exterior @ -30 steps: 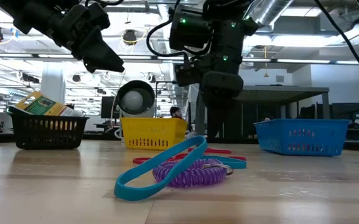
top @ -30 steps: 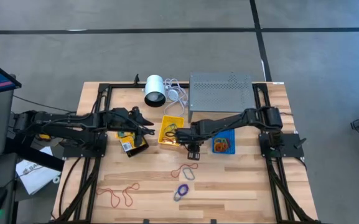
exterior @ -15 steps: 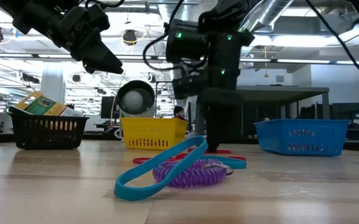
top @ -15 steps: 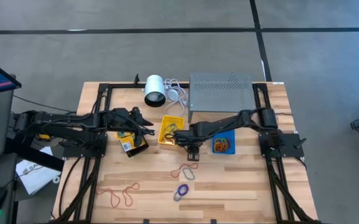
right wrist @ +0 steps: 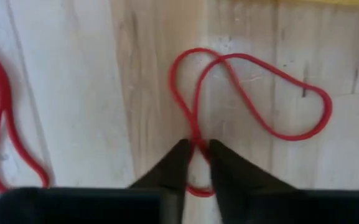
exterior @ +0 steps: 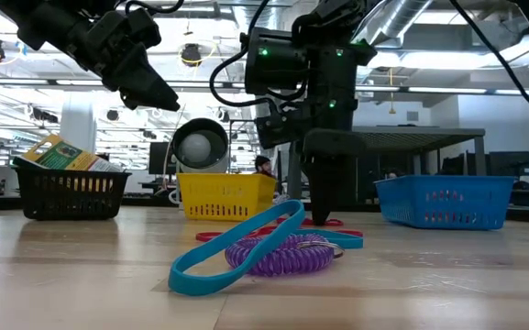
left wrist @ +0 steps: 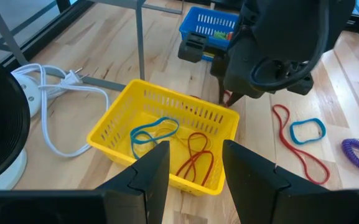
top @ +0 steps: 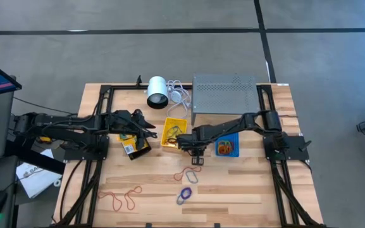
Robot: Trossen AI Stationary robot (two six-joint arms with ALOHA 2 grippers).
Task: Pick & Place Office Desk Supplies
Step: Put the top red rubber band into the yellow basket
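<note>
A red rubber band lies flat on the wood just near of the yellow bin. My right gripper points straight down on it, fingers drawn together on its strand; the low view shows the fingertips at the table top. My left gripper hovers open above the black bin and holds nothing. The yellow bin holds a blue band and a red band. A red loop with a blue loop and a purple coil lie nearer the front. My right gripper pinches the red rubber band between its two fingertips where the loop narrows to a close pair of strands. The fingers come from above, pointing down. The band lies slack and flat on the table, its wide loop spread out beyond the fingers.
A blue bin stands right of my right gripper. At the back are a white cylinder with its cable and a grey perforated metal stand. More red bands lie at the front left.
My right gripper has sunk straight down to the table top beside the yellow bin, and its fingers have closed in on the red rubber band. The band lies where it was.
</note>
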